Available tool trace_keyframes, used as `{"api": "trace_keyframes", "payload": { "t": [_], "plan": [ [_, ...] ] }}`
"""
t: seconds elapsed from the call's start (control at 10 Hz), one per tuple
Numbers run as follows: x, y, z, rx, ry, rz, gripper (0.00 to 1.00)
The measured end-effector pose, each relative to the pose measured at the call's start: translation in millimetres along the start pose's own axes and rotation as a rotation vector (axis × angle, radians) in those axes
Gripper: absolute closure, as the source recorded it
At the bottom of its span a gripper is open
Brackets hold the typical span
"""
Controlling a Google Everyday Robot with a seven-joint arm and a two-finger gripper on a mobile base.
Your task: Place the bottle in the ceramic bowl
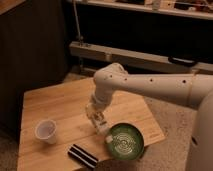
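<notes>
My gripper (98, 120) hangs over the middle of the wooden table (54, 102), at the end of the white arm that reaches in from the right. It is shut on the bottle (103, 130), a small clear one that tilts down and to the right. The bottle's white cap comes close to the left rim of the ceramic bowl (131, 145). The bowl is green with pale rings inside and stands at the table's front right corner. Nothing lies in it.
A white translucent cup (46, 131) stands at the table's front left. A black and white striped object (82, 155) lies along the front edge, between cup and bowl. Dark cabinets and a shelf stand behind the table.
</notes>
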Motion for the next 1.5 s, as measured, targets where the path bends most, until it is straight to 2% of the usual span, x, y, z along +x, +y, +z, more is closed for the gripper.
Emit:
{"api": "trace_keyframes", "payload": {
  "t": [0.3,0.6,0.9,1.5],
  "plan": [
    [33,-8,-5,-0.006,-0.031,-0.006,0.98],
    [51,-15,2,-0.012,-0.052,0.003,0.98],
    [75,-33,14,-0.014,-0.062,0.027,0.98],
    [98,-51,19,-0.01,-0.066,0.061,0.98]
  ]
}}
